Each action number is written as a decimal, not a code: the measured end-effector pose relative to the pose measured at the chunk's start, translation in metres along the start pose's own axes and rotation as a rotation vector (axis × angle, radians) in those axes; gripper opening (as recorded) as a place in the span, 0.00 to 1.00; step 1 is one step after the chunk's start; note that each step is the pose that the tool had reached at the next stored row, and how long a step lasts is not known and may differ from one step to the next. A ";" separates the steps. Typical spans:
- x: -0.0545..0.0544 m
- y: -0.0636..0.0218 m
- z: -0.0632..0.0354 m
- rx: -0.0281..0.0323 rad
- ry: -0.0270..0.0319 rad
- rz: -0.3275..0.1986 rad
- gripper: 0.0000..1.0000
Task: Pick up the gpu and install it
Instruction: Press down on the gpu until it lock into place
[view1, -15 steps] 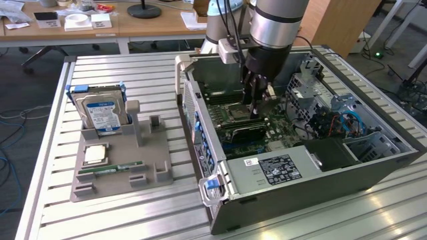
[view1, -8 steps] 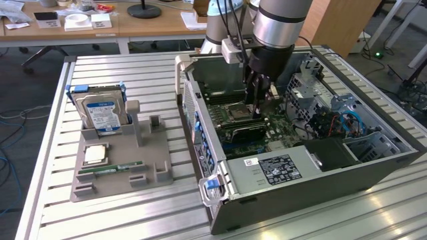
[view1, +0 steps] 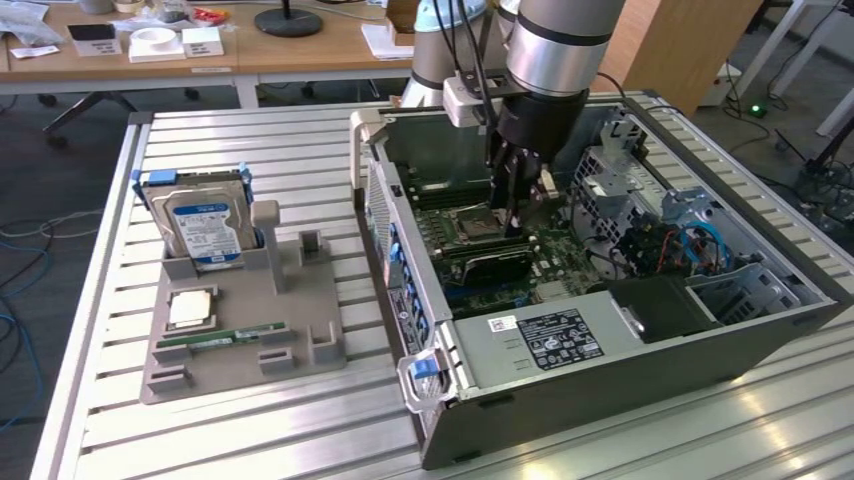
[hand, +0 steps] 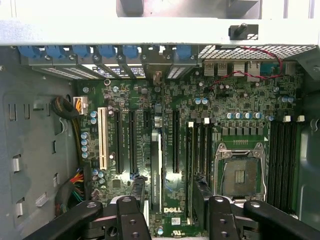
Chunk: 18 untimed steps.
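One gpu (hand: 156, 170) seated below one open end effector (hand: 170, 200).

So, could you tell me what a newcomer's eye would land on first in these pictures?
The open computer case lying on the slatted table, with the arm reaching down into it. The tool hangs open just above the motherboard, where the gpu stands on edge in a slot. On the exterior view's left, a grey tray holds a hard drive.

You have open room above the motherboard (view1: 467, 225) mid-case. The drive cage (view1: 627, 190) crowds frame right, the case wall (view1: 380, 200) frame left; a card (hand: 156, 170) seems to stand between the open gripper (hand: 170, 200) fingers.
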<state>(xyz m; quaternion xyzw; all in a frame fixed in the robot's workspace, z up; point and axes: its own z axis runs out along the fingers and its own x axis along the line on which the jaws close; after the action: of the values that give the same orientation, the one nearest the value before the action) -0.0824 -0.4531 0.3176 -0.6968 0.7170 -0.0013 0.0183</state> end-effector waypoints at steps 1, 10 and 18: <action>0.000 0.0000 0.0000 0.0000 0.0000 0.000 0.51; 0.000 0.0000 0.0000 0.0000 0.0000 0.000 0.20; 0.000 0.0000 0.0000 -0.0001 0.0000 0.000 0.11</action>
<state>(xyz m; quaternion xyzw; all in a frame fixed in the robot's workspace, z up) -0.0824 -0.4531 0.3176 -0.6968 0.7170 -0.0013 0.0183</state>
